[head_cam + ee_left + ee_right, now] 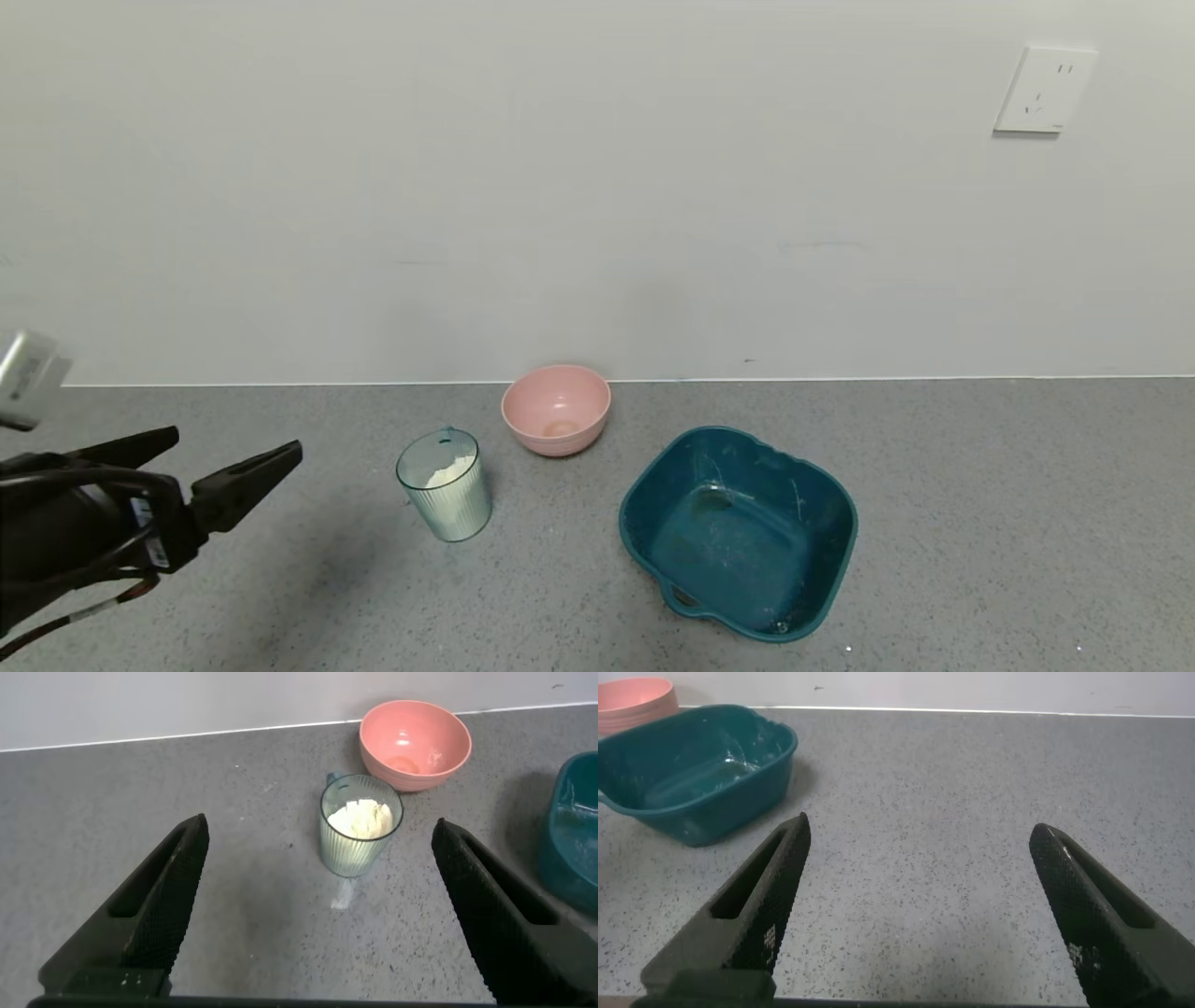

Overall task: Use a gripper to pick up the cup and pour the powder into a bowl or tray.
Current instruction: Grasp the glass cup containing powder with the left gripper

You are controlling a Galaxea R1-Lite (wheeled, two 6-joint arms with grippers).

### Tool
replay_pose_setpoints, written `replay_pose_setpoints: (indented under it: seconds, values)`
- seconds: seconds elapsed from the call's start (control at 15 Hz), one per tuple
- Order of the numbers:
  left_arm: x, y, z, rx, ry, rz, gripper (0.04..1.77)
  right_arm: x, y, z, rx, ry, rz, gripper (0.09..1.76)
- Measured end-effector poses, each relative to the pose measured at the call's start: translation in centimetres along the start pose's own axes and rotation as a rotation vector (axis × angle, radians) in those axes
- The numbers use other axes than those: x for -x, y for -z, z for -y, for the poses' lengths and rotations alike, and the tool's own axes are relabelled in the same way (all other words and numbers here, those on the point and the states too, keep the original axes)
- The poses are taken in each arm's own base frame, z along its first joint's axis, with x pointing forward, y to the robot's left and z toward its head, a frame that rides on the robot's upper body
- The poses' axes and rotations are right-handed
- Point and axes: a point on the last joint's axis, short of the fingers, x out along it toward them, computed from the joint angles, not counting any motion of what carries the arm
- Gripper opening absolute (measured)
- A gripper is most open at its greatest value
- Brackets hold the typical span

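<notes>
The left gripper (238, 453) hovers high, jaws spread, aimed at the upright cup (444, 484) of powder (446, 472).

The left gripper (318, 845) hangs over the grey counter (140, 793) with its two black fingers (154, 905) spread wide apart. Beyond them the cup (360, 826) stands upright, apart from both fingers, with the powder (360, 819) heaped inside. The pink bowl (415, 743) sits just past the cup, near the wall. An edge of the teal basin (572, 826) shows beside the cup.
</notes>
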Motion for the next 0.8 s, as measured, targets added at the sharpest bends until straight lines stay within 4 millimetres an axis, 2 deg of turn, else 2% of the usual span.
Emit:
replay_pose_setpoints:
  seconds: [0.27, 0.53, 0.8]
  values:
    - [-2.6, 1.0, 1.3, -0.022, 0.077, -0.039, 1.72, 0.0, 0.0, 0.0, 0.0, 0.0, 0.0, 1.71]
    - [-3.6, 2.9, 2.5, -0.032, 0.14, -0.119, 1.72, 0.0, 0.0, 0.0, 0.0, 0.0, 0.0, 1.71]
    - [-5.0, 4.4, 2.8, -0.041, 0.145, -0.088, 1.72, 0.0, 0.0, 0.0, 0.0, 0.0, 0.0, 1.71]
